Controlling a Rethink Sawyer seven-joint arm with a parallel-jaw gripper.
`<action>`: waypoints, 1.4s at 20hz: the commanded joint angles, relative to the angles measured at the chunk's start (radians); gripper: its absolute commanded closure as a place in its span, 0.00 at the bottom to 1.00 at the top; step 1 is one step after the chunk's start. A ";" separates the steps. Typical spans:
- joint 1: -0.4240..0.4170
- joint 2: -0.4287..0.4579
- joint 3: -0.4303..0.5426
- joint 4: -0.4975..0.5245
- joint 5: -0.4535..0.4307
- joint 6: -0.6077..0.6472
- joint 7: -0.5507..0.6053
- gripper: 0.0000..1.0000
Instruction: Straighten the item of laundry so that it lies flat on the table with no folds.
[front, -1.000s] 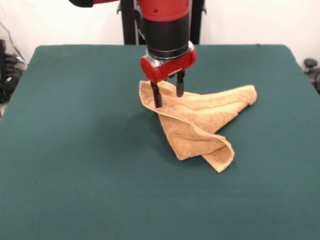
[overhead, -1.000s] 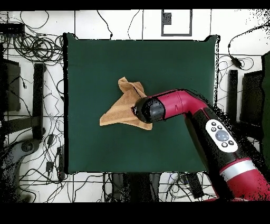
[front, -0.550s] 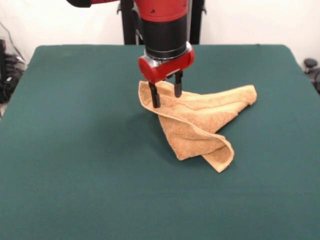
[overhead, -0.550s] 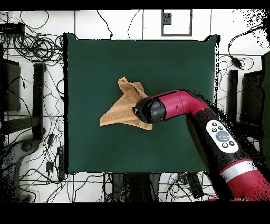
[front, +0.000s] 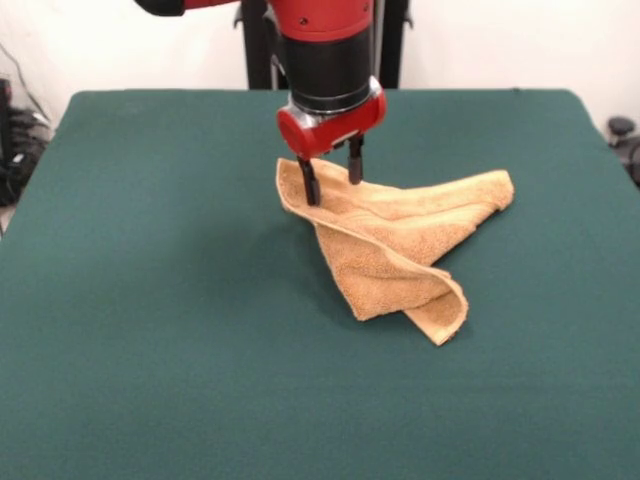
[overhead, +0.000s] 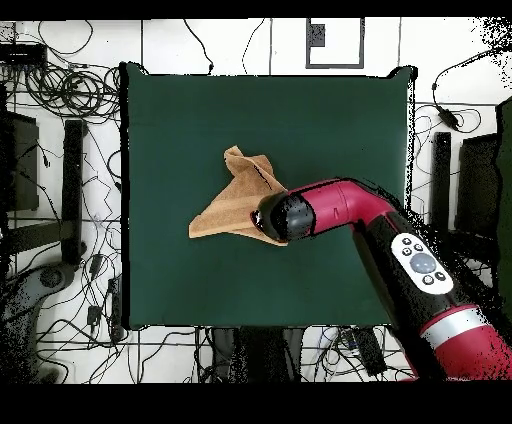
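Towel, front view: tan-orange terry towel (front: 400, 240) lies crumpled near the middle of the dark green felt surface (front: 150, 300), one flap doubled over toward the camera.
Jaws, front view: black-fingered gripper (front: 331, 180) under the red and black arm (front: 330, 60) stands spread apart over the towel's far-left corner, holding nothing.
Overhead view: arm covers that corner; the rest of the towel shows as a folded triangle.
Risk: closing too high would likely miss the cloth; pinching both layers would drag the fold along.
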 joint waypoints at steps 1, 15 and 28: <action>0.033 0.027 0.028 0.126 0.007 0.002 -0.071 0.00; 0.081 -0.026 -0.012 0.158 -0.023 -0.038 0.020 0.00; 0.078 -0.059 -0.014 0.150 -0.054 -0.036 -0.040 0.00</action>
